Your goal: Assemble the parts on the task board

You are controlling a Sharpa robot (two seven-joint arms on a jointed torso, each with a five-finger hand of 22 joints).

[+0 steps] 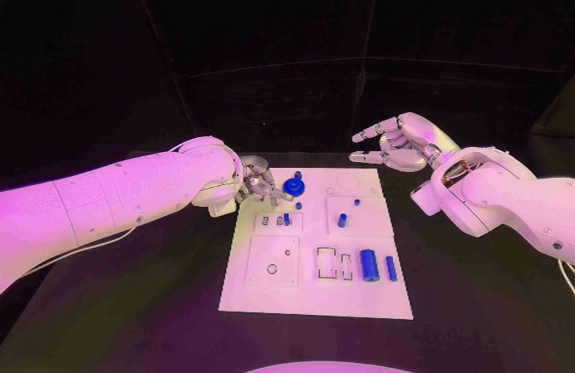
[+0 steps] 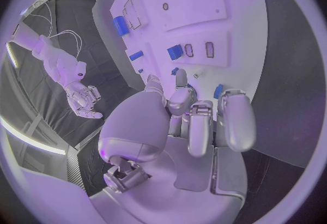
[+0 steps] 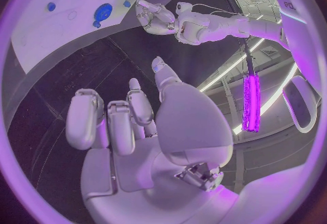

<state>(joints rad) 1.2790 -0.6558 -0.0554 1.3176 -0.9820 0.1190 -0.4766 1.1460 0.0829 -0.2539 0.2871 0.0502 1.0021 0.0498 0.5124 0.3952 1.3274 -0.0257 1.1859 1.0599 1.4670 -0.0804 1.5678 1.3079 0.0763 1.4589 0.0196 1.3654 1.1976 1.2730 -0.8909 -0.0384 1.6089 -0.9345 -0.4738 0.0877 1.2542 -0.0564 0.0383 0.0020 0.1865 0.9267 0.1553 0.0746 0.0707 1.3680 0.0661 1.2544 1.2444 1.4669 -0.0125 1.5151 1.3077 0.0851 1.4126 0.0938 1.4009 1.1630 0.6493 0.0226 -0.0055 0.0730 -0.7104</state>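
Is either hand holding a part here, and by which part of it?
Right hand holds nothing. Left hand is near the round blue part, not gripping it.

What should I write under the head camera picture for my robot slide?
The left hand reaches toward a round blue part at the white task board's far edge, while the right hand hovers empty beyond it.

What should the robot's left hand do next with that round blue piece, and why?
Probably open its fingers, come down, close them gently on the round blue part and get a firm hold. The left hand is right beside it at the far left corner of the task board, fingertips still well above it, so it is not held. The right hand hangs above the table, holding nothing.
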